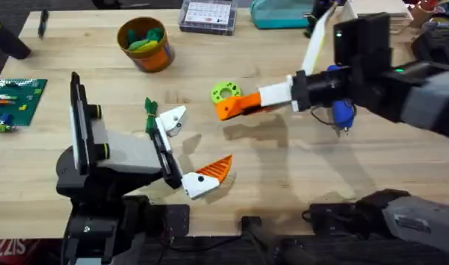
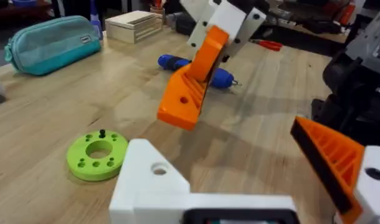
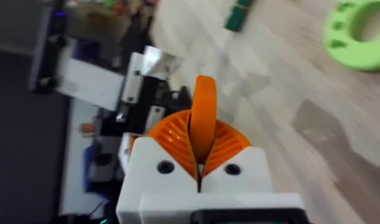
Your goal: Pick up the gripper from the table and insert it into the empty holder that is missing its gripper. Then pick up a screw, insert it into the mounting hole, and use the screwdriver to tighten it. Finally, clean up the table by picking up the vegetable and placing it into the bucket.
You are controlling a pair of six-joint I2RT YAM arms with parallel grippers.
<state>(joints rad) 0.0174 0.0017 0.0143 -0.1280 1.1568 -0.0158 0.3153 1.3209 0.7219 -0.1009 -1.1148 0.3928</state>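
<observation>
My right gripper point(image 1: 248, 104) is shut on the gripper, a small orange wedge point(image 1: 230, 108), and holds it above the table beside a lime-green ring disc point(image 1: 224, 92). In the right wrist view the orange pads point(image 3: 171, 134) squeeze the wedge point(image 3: 204, 112). My left gripper point(image 1: 191, 143) is open. One finger carries an orange pad point(image 1: 213, 169); the other is a bare white holder point(image 1: 173, 118) with a mounting hole point(image 2: 159, 168). The wedge point(image 2: 189, 90) hangs a short way in front of that holder. The blue screwdriver point(image 1: 342, 110) lies under the right arm. The dark-green vegetable point(image 1: 149, 107) lies by the left gripper. The orange bucket point(image 1: 145, 43) stands far left.
A clear parts box point(image 1: 207, 15) and a teal pouch point(image 1: 283, 11) sit along the far edge. A green board point(image 1: 11, 99) lies at the left edge. A small dark screw point(image 2: 102, 133) stands on the ring disc point(image 2: 98, 154). A wooden box point(image 2: 134, 25) stands beyond the screwdriver point(image 2: 196, 67).
</observation>
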